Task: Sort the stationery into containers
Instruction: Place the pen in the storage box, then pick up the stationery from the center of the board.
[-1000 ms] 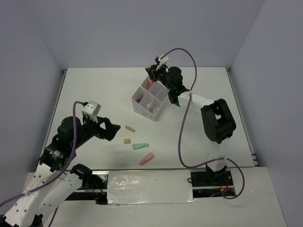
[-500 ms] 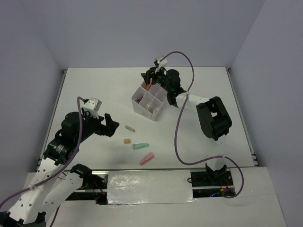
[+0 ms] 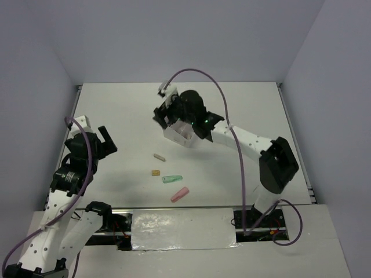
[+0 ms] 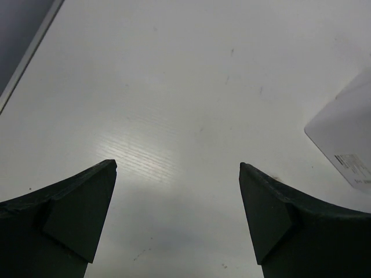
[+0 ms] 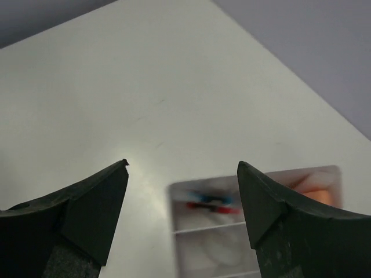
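The compartment box [image 3: 178,136] stands mid-table, mostly covered by my right arm. My right gripper [image 3: 164,117] hovers open over its left side with nothing between the fingers. In the right wrist view the box [image 5: 232,243] lies blurred under the open gripper [image 5: 182,165], with blue and red pens [image 5: 211,202] in one compartment and something orange [image 5: 316,184] in another. Loose on the table are a beige stick [image 3: 159,157], a small yellow eraser [image 3: 155,172], a green marker [image 3: 172,179] and a pink marker [image 3: 179,194]. My left gripper [image 3: 102,141] is open and empty at the far left, over bare table [image 4: 177,165].
The table's left rim [image 3: 71,119] runs close to my left arm. A corner of the white box [image 4: 348,136] shows at the right edge of the left wrist view. The right arm's purple cable [image 3: 232,145] arcs over the table.
My right gripper has opened and swung left from the box's far corner to above its left side. My left arm has drawn back toward the left edge, still open.
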`<state>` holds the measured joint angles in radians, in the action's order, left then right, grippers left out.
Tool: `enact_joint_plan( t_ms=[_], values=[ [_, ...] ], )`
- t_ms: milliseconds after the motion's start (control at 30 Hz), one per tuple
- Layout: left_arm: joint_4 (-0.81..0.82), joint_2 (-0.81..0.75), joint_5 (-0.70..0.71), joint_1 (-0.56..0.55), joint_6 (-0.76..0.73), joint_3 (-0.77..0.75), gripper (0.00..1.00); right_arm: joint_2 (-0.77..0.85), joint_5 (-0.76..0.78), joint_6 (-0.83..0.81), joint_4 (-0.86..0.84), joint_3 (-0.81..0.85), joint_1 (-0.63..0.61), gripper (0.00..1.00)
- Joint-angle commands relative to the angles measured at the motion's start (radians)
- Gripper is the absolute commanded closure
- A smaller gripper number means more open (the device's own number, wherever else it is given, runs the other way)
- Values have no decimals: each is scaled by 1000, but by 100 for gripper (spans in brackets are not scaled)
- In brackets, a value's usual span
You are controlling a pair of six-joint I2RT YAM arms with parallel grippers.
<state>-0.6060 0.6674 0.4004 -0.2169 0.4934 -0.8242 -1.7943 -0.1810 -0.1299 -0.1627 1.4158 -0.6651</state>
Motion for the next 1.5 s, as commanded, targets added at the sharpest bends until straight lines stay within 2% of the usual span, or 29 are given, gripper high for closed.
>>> enact_joint_plan(
  t_ms=[0, 100, 133, 200, 233, 500, 733, 833, 867, 900, 1000, 1100, 1133, 1167, 1267, 1333, 1367, 1400, 1433, 1467],
  values=[
    [-48, -41, 166, 24, 70, -24, 1, 154, 34, -120, 227, -113, -177, 17],
    [27, -69, 57, 34, -7, 5, 1, 130, 214, -87, 235, -141, -267, 19],
    [49, -68, -21, 36, -21, 8, 1, 90, 253, -59, 255, -123, -278, 24],
    [58, -54, -76, 36, -44, 10, 1, 63, 274, -31, 262, -110, -297, 31],
    [58, -48, -95, 36, -50, 8, 1, 37, 270, -28, 267, -103, -297, 40],
    [75, -61, -147, 37, -70, 19, 1, -209, 225, -28, 448, 57, -307, 48],
    [81, -54, -178, 37, -84, 20, 1, -238, 158, -16, 405, 37, -312, 47],
    [78, -48, -179, 37, -82, 16, 1, -261, 170, -19, 414, 51, -315, 54],
    [80, -51, -183, 36, -84, 19, 1, -283, 179, -17, 425, 58, -315, 62],
    [81, -52, -183, 37, -85, 19, 1, -295, 179, -20, 436, 73, -315, 64],
    [84, -61, -184, 37, -87, 22, 1, -326, 166, -28, 468, 92, -315, 64],
    [86, -65, -189, 37, -88, 22, 1, -312, 158, -20, 443, 71, -321, 75],
    [87, -65, -190, 37, -90, 20, 1, -288, 147, -19, 428, 58, -324, 93],
    [87, -65, -190, 37, -90, 20, 1, -268, 147, -16, 411, 46, -327, 100],
    [86, -65, -190, 36, -92, 20, 1, -114, 106, 21, 307, -41, -329, 100],
    [86, -66, -189, 37, -92, 22, 1, 41, 168, 68, 235, -87, -320, 100],
    [86, -66, -187, 37, -92, 22, 1, 85, 214, 93, 224, -112, -292, 100],
    [86, -66, -184, 36, -92, 20, 1, 149, 350, 184, 220, -112, -265, 100],
    [87, -68, -186, 36, -90, 20, 1, 164, 417, 241, 260, -88, -231, 100],
    [87, -68, -186, 37, -92, 22, 1, 168, 472, 294, 303, -60, -150, 100]
  ],
)
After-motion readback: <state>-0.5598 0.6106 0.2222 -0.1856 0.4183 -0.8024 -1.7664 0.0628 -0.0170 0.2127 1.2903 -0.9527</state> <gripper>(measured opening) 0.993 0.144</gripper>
